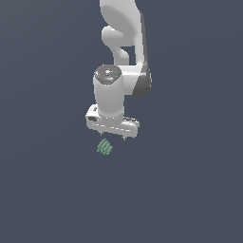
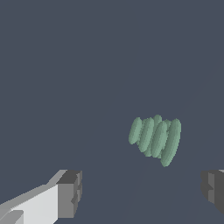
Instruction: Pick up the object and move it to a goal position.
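The object (image 1: 105, 147) is a tiny pale green ribbed thing of short parallel ridges, lying on the dark grey floor. My white gripper (image 1: 113, 135) hangs just above it, slightly toward the exterior view's right. Its two short fingertips (image 1: 124, 138) are spread apart and hold nothing. In the wrist view the object (image 2: 155, 139) lies ahead of the gap between the two dark finger pads (image 2: 70, 192), apart from both. The gripper (image 2: 142, 192) is open and empty.
A uniform dark grey floor (image 1: 47, 190) fills both views. The white arm (image 1: 126, 42) rises behind the gripper to the top of the exterior view. No goal marker shows.
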You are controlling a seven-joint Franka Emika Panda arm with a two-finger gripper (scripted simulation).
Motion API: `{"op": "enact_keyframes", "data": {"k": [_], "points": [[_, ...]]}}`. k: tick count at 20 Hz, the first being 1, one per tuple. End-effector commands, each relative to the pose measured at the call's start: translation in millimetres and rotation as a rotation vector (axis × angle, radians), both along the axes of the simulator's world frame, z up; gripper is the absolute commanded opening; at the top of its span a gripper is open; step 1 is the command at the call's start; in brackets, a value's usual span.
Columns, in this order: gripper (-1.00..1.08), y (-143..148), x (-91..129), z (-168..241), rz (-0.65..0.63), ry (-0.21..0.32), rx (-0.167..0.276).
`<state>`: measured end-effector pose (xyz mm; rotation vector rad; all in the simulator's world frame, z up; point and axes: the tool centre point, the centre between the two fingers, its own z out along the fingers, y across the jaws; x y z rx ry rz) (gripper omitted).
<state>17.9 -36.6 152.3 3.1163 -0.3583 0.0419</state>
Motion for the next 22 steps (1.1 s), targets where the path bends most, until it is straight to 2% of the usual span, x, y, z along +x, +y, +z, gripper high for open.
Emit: {"op": "enact_keyframes", "data": {"k": [1, 10, 22], "points": [[1.0, -12, 1, -14, -0.08, 0.007, 0.005], [1.0, -40, 3, -45, -0.266, 0.023, 0.011], [1.0, -44, 2, -64, -0.289, 0.025, 0.011]]}}
